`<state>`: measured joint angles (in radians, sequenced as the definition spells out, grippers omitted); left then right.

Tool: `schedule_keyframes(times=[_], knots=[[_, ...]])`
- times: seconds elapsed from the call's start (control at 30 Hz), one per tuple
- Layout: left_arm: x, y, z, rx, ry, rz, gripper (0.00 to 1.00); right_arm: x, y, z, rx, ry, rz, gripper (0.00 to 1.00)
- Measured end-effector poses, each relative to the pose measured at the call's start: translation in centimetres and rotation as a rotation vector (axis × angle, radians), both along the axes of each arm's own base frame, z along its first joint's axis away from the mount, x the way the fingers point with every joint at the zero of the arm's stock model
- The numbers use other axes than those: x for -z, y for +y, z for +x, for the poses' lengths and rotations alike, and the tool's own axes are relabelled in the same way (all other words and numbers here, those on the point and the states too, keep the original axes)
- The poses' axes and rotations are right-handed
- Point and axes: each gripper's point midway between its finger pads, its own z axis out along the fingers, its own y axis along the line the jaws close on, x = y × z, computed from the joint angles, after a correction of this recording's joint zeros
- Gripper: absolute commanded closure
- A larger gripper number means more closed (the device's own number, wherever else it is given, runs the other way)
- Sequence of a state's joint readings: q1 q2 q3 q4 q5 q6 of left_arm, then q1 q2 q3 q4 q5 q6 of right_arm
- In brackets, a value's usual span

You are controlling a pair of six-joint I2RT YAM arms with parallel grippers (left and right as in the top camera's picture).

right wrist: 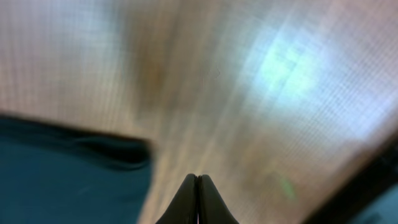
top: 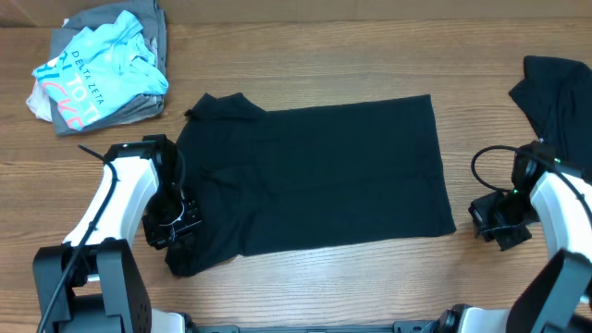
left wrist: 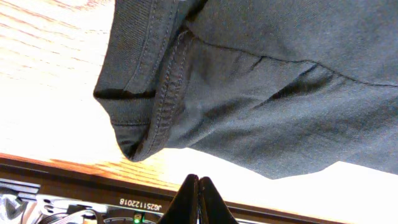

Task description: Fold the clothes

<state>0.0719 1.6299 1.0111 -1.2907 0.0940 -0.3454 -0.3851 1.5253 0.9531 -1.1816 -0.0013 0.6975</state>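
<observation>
A black short-sleeved T-shirt (top: pixel 324 176) lies spread flat across the middle of the wooden table, collar end to the left. My left gripper (top: pixel 182 233) hovers at the shirt's near left sleeve (top: pixel 190 259) and is shut on nothing. In the left wrist view the stitched sleeve hem (left wrist: pixel 165 93) fills the top, with the closed gripper (left wrist: pixel 199 180) just short of it over bare wood. My right gripper (top: pixel 483 220) sits just right of the shirt's near right corner, also shut and empty. The right wrist view is blurred; the closed gripper (right wrist: pixel 198 178) is over wood, with the shirt edge (right wrist: pixel 68 174) at lower left.
A pile of clothes (top: pixel 102 65), grey and light blue with lettering, lies at the back left corner. Another black garment (top: pixel 560 102) lies at the right edge behind the right arm. The table's front edge (left wrist: pixel 74 171) runs close to the left gripper.
</observation>
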Motion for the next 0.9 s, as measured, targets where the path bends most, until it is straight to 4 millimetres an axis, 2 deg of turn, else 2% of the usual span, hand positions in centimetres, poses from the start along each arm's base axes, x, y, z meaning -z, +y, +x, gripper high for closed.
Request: schedule_keyframes(times=[0.1,0.33,0.53,0.63,0.9], knots=[[0.0,0.0,0.0,0.000,-0.003,0.000,0.96,-0.8,0.9,2.5,-0.095,-0.137,0.021,0.96],[0.1,0.0,0.4,0.000,-0.020,0.001,0.96,-1.4,4.7,7.3,-0.282,-0.337,0.099,0.96],[0.3,0.1,1.0,0.000,-0.046,0.003,0.96,-0.3,7.4,9.6,-0.394,-0.377,0.126,0.96],[0.3,0.1,1.1,0.000,-0.048,0.003,0.96,1.0,8.2,9.4,-0.403,-0.336,0.143,0.96],[0.3,0.1,1.1,0.000,-0.048,0.003,0.96,4.1,7.7,7.9,-0.355,-0.196,0.146,0.96]])
